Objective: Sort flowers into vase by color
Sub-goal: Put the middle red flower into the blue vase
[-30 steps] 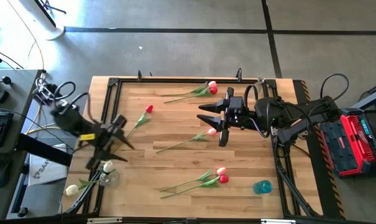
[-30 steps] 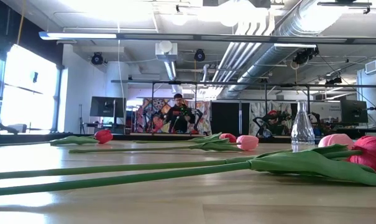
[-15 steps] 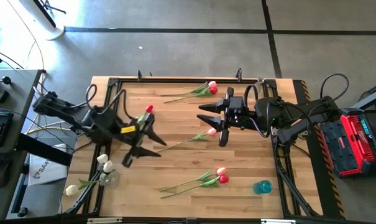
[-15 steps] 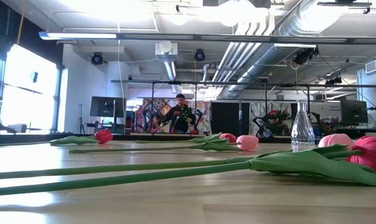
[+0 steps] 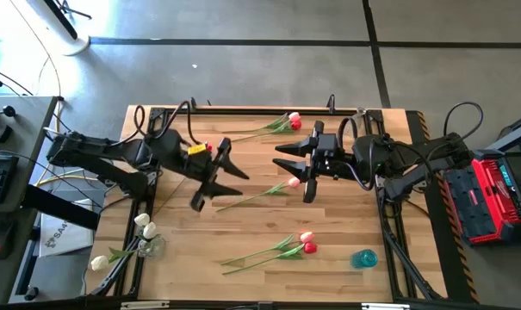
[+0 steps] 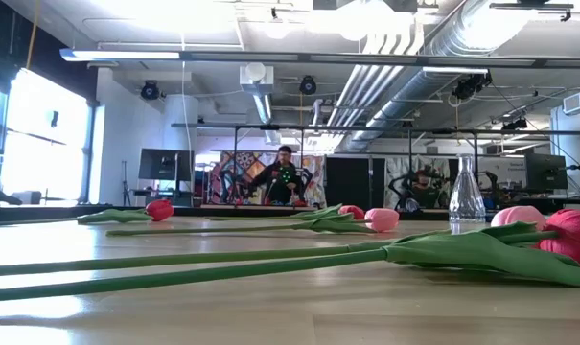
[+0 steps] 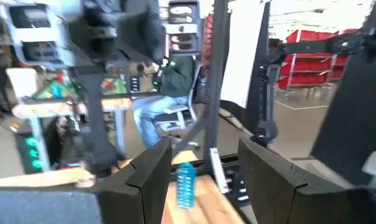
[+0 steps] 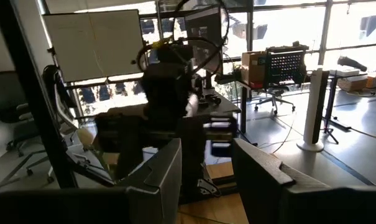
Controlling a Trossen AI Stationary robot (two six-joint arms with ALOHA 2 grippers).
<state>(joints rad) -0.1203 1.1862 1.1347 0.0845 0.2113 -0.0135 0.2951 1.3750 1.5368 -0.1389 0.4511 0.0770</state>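
Several tulips lie flat on the wooden table [image 5: 346,215]: a pink and red pair [image 5: 292,121] at the far edge, a red one [image 5: 207,150] partly under my left arm, a pink one [image 5: 291,182] in the middle, and another pink and red pair [image 5: 307,243] nearer the front. White tulips [image 5: 145,226] stand in a clear vase [image 5: 151,247] at the front left. My left gripper [image 5: 219,185] hangs open above the pink tulip's stem, holding nothing. My right gripper [image 5: 291,174] hangs open above that tulip's head, also with nothing in it.
A blue vase [image 5: 363,257] stands at the front right and shows between my left fingers [image 7: 186,183]. A clear glass vase [image 6: 467,195] stands toward the far right. Another white tulip [image 5: 99,263] lies off the front left corner. A person [image 6: 285,177] sits in the room beyond.
My left gripper has swung from beside the white tulips' vase at the left edge toward the table's middle and a little toward the far edge, staying open. It now faces my right gripper. No flower has moved.
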